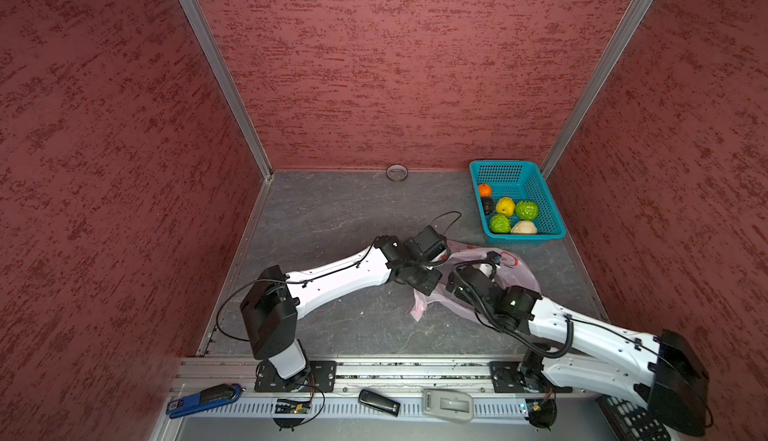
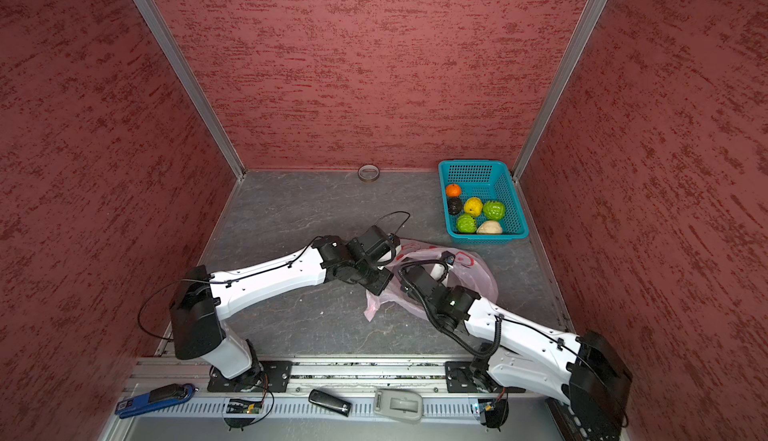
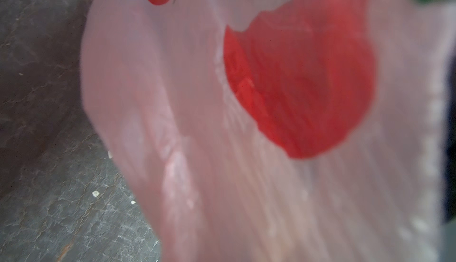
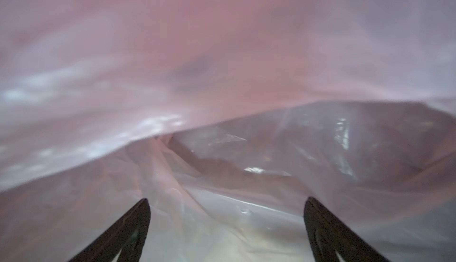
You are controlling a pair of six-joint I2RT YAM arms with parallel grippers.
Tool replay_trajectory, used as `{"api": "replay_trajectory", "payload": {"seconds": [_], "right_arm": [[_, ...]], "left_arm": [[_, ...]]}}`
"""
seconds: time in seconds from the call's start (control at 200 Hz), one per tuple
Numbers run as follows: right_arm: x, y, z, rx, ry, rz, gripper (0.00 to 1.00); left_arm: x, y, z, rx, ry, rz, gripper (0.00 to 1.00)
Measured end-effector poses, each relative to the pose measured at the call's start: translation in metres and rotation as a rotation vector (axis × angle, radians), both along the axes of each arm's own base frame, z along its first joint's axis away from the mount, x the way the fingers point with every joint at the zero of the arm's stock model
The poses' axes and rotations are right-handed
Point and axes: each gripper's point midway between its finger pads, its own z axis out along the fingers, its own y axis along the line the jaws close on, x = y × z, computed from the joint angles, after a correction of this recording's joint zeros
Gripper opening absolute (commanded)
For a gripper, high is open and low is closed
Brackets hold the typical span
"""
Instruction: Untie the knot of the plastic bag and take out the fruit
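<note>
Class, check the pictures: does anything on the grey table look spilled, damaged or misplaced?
Nothing spilled or damaged. The thin pale pink plastic bag lies crumpled near the teal perforated basket, where six small fruits sit bunched at one end.

Desk [image 1: 332, 218] lies open across its left side and far middle. A teal basket [image 1: 528, 239] blocks the far right corner. A tape roll [image 1: 397, 179] sits at the back wall. Plastic bag [image 1: 523, 277] film crowds the wide-spread right gripper [image 4: 227, 199] on all sides.

Both top views look steeply down from above the arms' bases onto the whole desk [image 1: 332, 218], sharing almost the same scene. The left wrist view is very near the plastic bag [image 3: 246, 186], blurred; the right wrist view looks past the right hand [image 4: 227, 200] into its folds.
</note>
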Motion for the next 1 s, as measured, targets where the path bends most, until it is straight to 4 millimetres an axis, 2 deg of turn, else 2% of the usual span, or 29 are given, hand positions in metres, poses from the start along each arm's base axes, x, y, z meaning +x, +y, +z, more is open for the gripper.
{"api": "replay_trajectory", "payload": {"seconds": [0.16, 0.381, 0.636, 0.997], "right_arm": [[0.017, 0.01, -0.001, 0.035, -0.073, -0.03, 0.98], [0.034, 0.003, -0.02, 0.074, -0.113, -0.092, 0.98], [0.067, -0.003, -0.012, 0.152, -0.169, -0.124, 0.98], [0.081, 0.012, -0.03, 0.182, -0.111, -0.068, 0.98]], "left_arm": [[-0.005, -0.005, 0.0, -0.018, 0.033, -0.035, 0.0], [-0.011, -0.009, 0.001, -0.041, 0.064, -0.069, 0.0], [-0.016, -0.011, 0.001, -0.056, 0.086, -0.09, 0.0], [-0.018, -0.012, 0.0, -0.072, 0.101, -0.117, 0.0]]}}
